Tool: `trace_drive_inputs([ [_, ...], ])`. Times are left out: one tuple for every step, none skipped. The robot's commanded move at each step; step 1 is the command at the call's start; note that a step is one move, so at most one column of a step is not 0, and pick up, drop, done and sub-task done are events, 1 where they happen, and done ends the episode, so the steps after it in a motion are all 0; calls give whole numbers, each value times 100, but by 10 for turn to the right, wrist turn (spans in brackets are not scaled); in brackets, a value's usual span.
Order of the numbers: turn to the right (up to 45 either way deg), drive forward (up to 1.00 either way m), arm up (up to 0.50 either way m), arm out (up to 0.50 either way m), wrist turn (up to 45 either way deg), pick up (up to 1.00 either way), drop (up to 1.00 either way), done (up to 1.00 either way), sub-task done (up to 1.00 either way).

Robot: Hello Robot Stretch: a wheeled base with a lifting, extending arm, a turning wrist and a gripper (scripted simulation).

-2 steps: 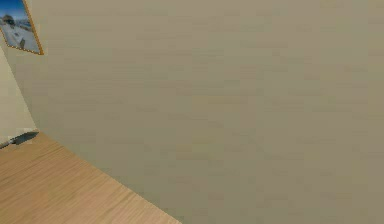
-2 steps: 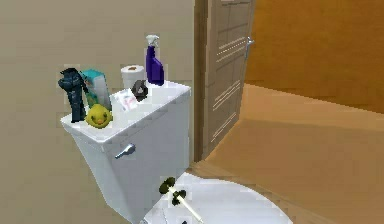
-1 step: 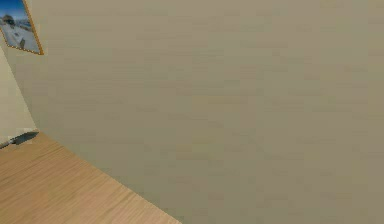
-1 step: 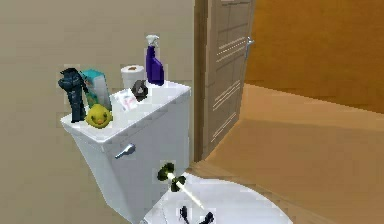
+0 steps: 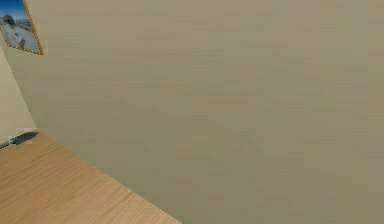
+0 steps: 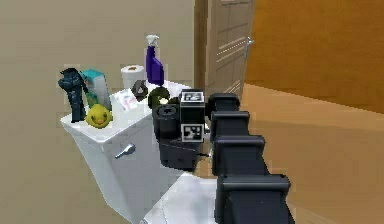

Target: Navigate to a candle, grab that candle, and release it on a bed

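**Stretch's hand hangs at a crowded toilet tank as the candle grab comes due.**

Which thing is the candle cannot be told for sure. The likeliest are a round yellow lump at the hand's 9 o'clock, near the tank's front edge, and a small dark-and-yellow thing at its 12 o'clock, just beside the hand. The hand's state cannot be told, nor whether it holds anything. A clean grab likely calls for squaring the hand on the chosen thing and closing in slowly. A spray bottle, paper roll and teal box stand near and could be knocked off. A straight lift before the arm draws back should clear them. Ahead are a wall and wood floor; the bed leg is not yet begun.
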Motion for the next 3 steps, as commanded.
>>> trace_drive_inputs([
  [0,0,0,0,-450,0,0,0,0],
  [0,0,0,0,-450,0,0,0,0],
  [0,0,0,0,-450,0,0,0,0],
])
